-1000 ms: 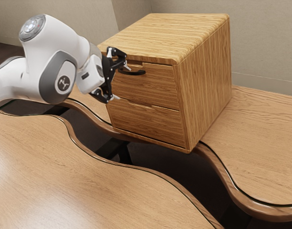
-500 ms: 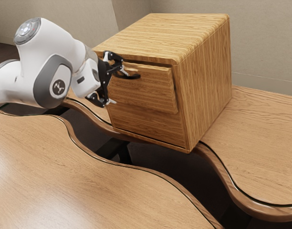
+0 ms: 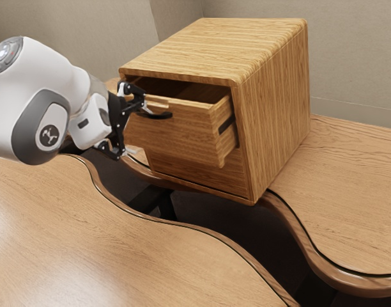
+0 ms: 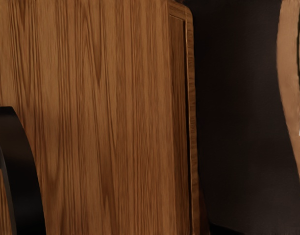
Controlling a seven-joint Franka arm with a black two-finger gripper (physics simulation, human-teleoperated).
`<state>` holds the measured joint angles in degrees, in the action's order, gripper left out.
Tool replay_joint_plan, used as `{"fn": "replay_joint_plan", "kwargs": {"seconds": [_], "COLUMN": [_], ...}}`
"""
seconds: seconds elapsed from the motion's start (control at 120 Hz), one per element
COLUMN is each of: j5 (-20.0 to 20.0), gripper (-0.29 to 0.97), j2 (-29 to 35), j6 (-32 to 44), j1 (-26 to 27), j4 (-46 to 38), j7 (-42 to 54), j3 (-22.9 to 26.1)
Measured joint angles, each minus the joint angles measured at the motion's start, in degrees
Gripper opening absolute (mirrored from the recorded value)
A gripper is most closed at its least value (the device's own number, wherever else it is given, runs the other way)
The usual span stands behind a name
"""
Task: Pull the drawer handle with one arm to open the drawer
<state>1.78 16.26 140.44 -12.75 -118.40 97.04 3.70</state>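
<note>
Exterior view: the pincer (image 3: 133,128) gaped wide at the front of the cabinet (image 3: 272,102), clamping nothing. Its upper finger appeared hooked on the black handle (image 3: 156,115), likely hold enough for a straight pull. The top drawer (image 3: 183,131) stood partway out of the cabinet, which sat on the worktop (image 3: 349,185).

Wrist view: the drawer front (image 4: 101,117) loomed close, with the handle (image 4: 17,176) just showing at the left edge, suggesting the hand faced the cabinet squarely.
</note>
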Motion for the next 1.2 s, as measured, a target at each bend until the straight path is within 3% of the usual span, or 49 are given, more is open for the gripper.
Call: {"fn": "replay_joint_plan", "kwargs": {"seconds": [0.925, 1.05, 1.142, 1.2], "j5": [1.82, 1.91, 2.7, 5.13], "gripper": [0.68, 0.66, 0.67, 0.67], "j2": [26.4, 29.22, 38.32, 41.9], "j6": [-3.78, -5.11, -8.48, -15.62], "j1": [0.01, 0.01, 0.01, 1.36], "j4": [-21.99, -22.61, -16.28, -12.39], "j7": [-1.11, -1.18, -1.25, -4.57], "j3": [-1.32, -1.48, 0.1, 0.69]}}
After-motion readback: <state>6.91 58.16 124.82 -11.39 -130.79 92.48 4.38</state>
